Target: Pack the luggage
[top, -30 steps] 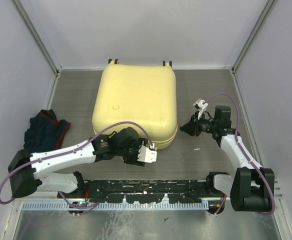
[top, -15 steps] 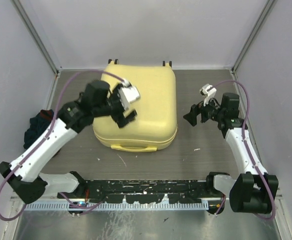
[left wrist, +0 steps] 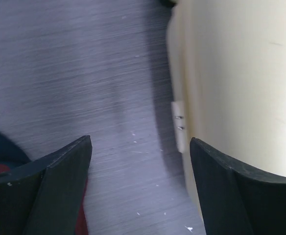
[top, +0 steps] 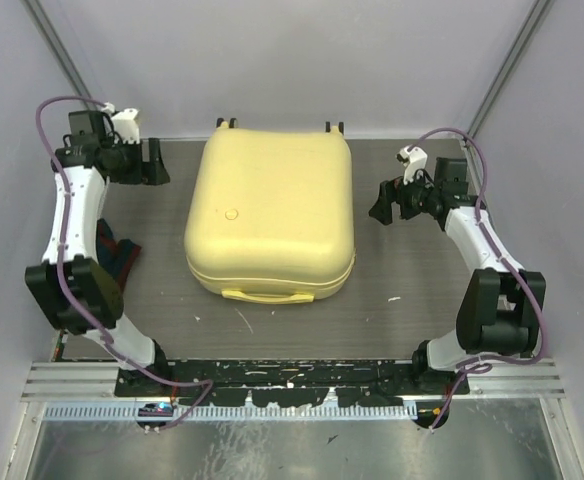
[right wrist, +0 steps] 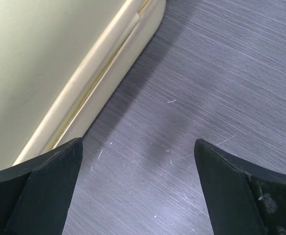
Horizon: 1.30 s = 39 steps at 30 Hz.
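The luggage [top: 270, 215] lies between left gripper [top: 156, 162] and right gripper [top: 380, 203], both wide open, empty.

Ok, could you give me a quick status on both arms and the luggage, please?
Left end effector open, empty, left of luggage. Right end effector open, empty, right of it. Luggage closed, flat on table. Dark clothing outside, far left.

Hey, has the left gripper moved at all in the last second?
Yes. The left gripper has swung from the near edge of the luggage away to the far left. It now sits off the luggage's far left corner, not touching it.
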### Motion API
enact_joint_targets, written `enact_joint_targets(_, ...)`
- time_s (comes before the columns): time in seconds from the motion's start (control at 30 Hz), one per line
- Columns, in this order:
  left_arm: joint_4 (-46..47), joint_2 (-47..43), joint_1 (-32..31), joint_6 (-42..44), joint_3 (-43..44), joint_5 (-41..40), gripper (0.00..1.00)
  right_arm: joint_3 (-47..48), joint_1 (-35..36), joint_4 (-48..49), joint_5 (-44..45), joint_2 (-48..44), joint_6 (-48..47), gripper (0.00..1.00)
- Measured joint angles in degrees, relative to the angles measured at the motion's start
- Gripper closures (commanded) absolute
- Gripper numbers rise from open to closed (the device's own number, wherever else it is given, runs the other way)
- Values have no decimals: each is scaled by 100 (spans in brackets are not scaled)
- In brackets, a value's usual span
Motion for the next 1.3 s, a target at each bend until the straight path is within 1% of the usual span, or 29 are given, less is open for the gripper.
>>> enact_joint_targets(0.1, -66, 789, 352, 26, 308, 87, 22, 153, 0, -9, 83, 275, 70, 0)
enact_joint_targets(0.2, -111, 1429, 350, 101, 433, 295, 22, 160, 26, -17, 111, 407, 109, 0)
enact_joint_targets(0.33, -245, 1958, -26, 251, 437, 498, 24, 142, 76, -20, 146, 439, 118, 0)
enact_joint_targets(0.4, -269, 2044, -404, 310, 413, 560, 24, 114, 83, -2, 157, 437, 122, 0)
enact_joint_targets(0.43, -234, 2037, -599, 354, 396, 411, 25, 70, 90, 4, 173, 433, 129, 0)
enact_joint_targets(0.5, -52, 1893, -763, 358, 269, 249, 24, -44, 94, 20, 212, 417, 138, 0)
enact_joint_targets(0.63, 422, 1460, -1220, 262, -382, -24, 25, -330, 94, -13, 339, 323, 111, 0)
enact_joint_targets(0.77, 452, 1257, -1626, 61, -610, -136, 25, -476, -103, -74, 748, 42, -31, 0)
enact_joint_targets(0.8, 455, 1228, -1663, 15, -649, -142, 24, -476, -131, -79, 833, 13, -46, 0)
enact_joint_targets(0.9, 501, 999, -1714, -109, -931, -216, 14, -476, -157, -74, 973, -4, -48, 0)
enact_joint_targets(0.93, 459, 892, -1714, -131, -1023, -254, 6, -474, -155, -76, 994, -7, -50, 0)
enact_joint_targets(0.97, 402, 776, -1711, -153, -1086, -291, 1, -470, -155, -85, 1008, -13, -57, 0)
enact_joint_targets(1.0, 332, 693, -1698, -168, -1091, -337, 2, -461, -155, -107, 1025, -17, -61, 0)
enact_joint_targets(1.07, 164, 555, -1626, -216, -1025, -313, 2, -422, -164, -201, 1023, -48, -79, 1)
enact_joint_targets(1.13, -155, 501, -1508, -258, -765, -197, 2, -323, -214, -393, 964, -101, -92, 0)
enact_joint_targets(1.3, -992, 490, -1104, -247, 297, -96, 2, 385, -490, -979, 675, -328, -28, 0)
